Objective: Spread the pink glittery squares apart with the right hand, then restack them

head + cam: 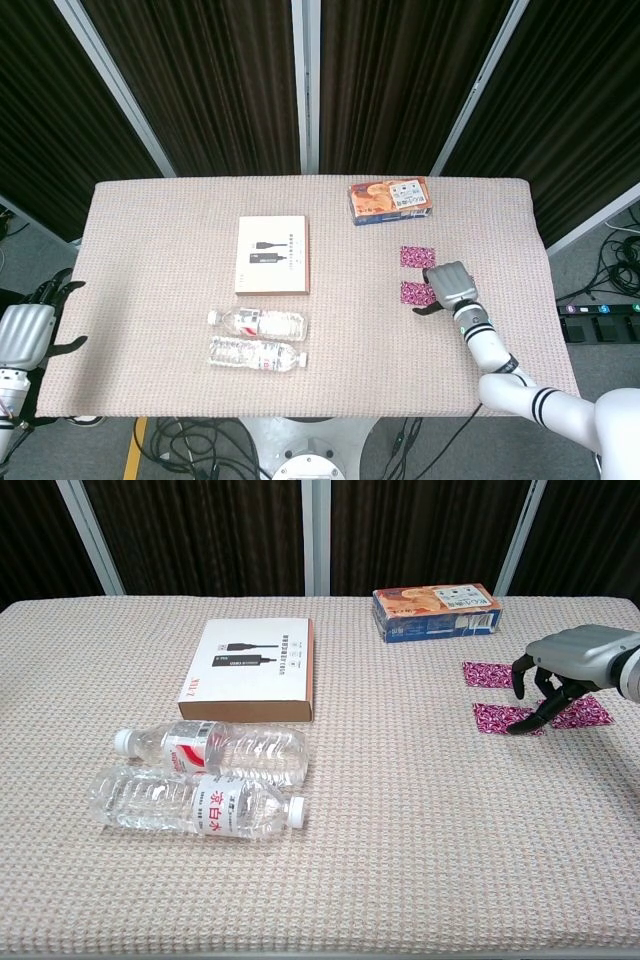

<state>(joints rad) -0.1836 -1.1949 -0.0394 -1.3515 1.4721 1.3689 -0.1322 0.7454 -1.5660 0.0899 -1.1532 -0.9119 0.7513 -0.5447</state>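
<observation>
Three pink squares, spread. Head view: right hand [450, 286] covers only the right-hand one; far square [417, 257] just beyond it. Chest view: fingers [528, 718] curled, empty, tips on middle square [500, 717]; third square [582, 712] behind hand. Advice: press flat, slide onto neighbour.

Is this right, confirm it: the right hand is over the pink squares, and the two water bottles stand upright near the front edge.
Not quite. The right hand is at the pink squares, but the chest view shows both water bottles lying on their sides, not upright.
</observation>
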